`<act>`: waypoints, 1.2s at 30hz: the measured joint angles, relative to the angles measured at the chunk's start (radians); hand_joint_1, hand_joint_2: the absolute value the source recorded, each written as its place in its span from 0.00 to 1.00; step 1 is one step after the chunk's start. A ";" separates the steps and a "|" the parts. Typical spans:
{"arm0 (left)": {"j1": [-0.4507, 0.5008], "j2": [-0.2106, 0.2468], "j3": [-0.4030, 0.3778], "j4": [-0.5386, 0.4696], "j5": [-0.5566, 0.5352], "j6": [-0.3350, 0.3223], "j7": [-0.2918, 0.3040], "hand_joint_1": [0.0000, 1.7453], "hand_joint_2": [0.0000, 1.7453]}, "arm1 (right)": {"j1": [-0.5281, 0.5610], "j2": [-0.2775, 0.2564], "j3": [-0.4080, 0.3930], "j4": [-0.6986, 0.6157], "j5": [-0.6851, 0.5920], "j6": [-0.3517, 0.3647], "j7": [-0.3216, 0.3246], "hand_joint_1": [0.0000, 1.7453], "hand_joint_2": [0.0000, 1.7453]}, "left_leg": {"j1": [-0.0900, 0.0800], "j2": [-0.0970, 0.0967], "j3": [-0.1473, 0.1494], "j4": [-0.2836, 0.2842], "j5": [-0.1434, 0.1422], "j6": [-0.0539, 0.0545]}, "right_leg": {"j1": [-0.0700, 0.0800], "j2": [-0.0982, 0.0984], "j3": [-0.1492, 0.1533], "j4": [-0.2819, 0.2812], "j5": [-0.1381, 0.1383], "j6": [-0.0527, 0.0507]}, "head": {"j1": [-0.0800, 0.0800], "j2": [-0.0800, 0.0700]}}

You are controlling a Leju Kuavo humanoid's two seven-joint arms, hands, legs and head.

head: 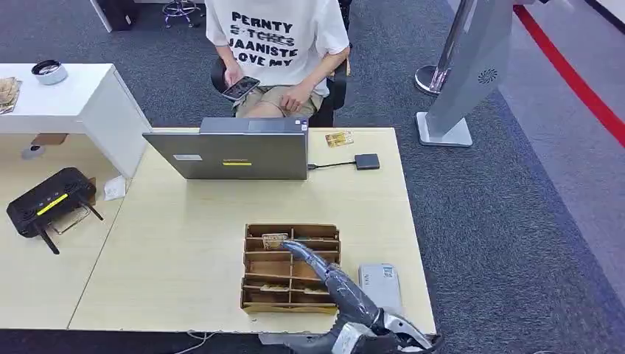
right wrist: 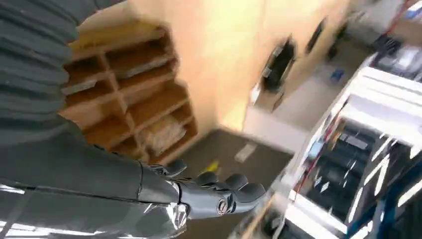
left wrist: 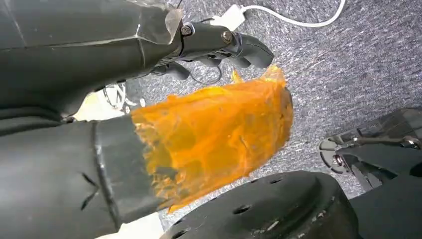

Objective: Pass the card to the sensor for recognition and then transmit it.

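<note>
A wooden card organizer [head: 292, 268] with several compartments stands near the desk's front edge. A small card [head: 273, 239] lies in its far-left compartment. My right hand [head: 301, 254] reaches over the organizer, its fingertips right beside that card; I see nothing gripped. From the right wrist, the fingers [right wrist: 225, 190] are stretched out over the organizer [right wrist: 130, 94], and a pale card [right wrist: 161, 133] lies in a corner compartment. A grey sensor box [head: 380, 284] sits just right of the organizer. My left hand [left wrist: 199, 114] hangs over the carpet holding nothing, its thumb wrapped in orange film.
A grey laptop [head: 230, 153] stands at the desk's far side, with a black dongle [head: 366, 161] and another card [head: 339, 139] beside it. A person [head: 276, 44] sits behind, holding a phone. A black router [head: 49, 200] lies on the left desk.
</note>
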 joint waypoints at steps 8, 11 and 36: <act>0.000 -0.003 0.008 0.000 -0.002 0.007 0.005 0.00 0.00 | -0.070 -0.020 0.091 0.037 0.315 -0.283 0.102 0.00 1.00 | 0.000 0.000 0.000 0.000 0.000 0.000 | 0.000 0.000 0.000 0.000 0.000 0.000 | 0.000 0.000; 0.000 -0.005 0.008 0.000 -0.003 0.007 0.005 0.00 0.00 | -0.085 -0.031 0.116 0.056 0.374 -0.327 0.131 0.03 1.00 | 0.000 0.000 0.000 0.000 0.000 0.000 | 0.000 0.000 0.000 0.000 0.000 0.000 | 0.000 0.000; 0.000 -0.004 0.008 0.000 -0.021 0.009 0.006 0.00 0.00 | -0.203 -0.032 0.215 0.187 0.480 -0.383 0.240 0.43 1.00 | 0.000 0.000 0.000 0.000 0.000 0.000 | 0.000 0.000 0.000 0.000 0.000 0.000 | 0.000 0.000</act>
